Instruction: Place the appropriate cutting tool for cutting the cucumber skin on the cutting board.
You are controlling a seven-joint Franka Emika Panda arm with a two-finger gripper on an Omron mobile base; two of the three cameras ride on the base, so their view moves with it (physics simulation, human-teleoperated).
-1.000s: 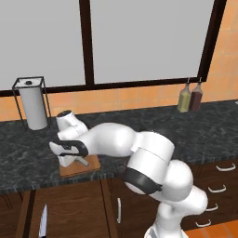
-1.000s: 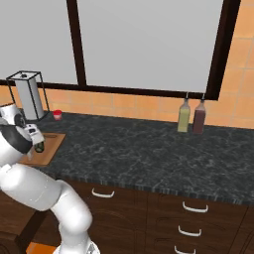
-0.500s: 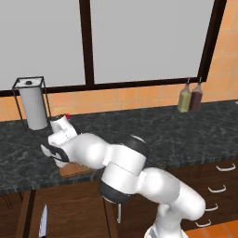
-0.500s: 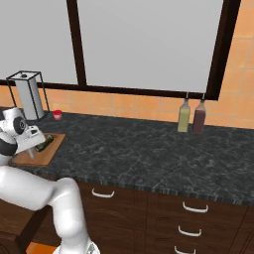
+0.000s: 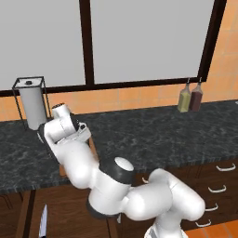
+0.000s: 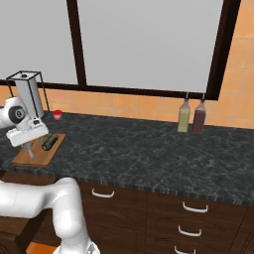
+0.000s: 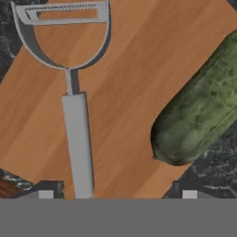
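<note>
I have the claw (image 6: 31,147) low over the near end of the cutting board (image 6: 25,158), which sits on the dark table (image 6: 149,154) beside the paper-towel stand (image 6: 29,94). From the hand view, the peeler (image 7: 74,115) lies flat on the wood, its looped head pointing away and its handle running back toward the left fingertip (image 7: 45,193). The fingers stand well apart with nothing between them, so I read the claw as open and the tool as released. The cucumber (image 7: 201,113) lies on the far corner of the board, its end inside the edge, apart from the peeler. I judge the placement done; the clean finish is a straight lift, keeping the left finger off the handle so nothing drags.
</note>
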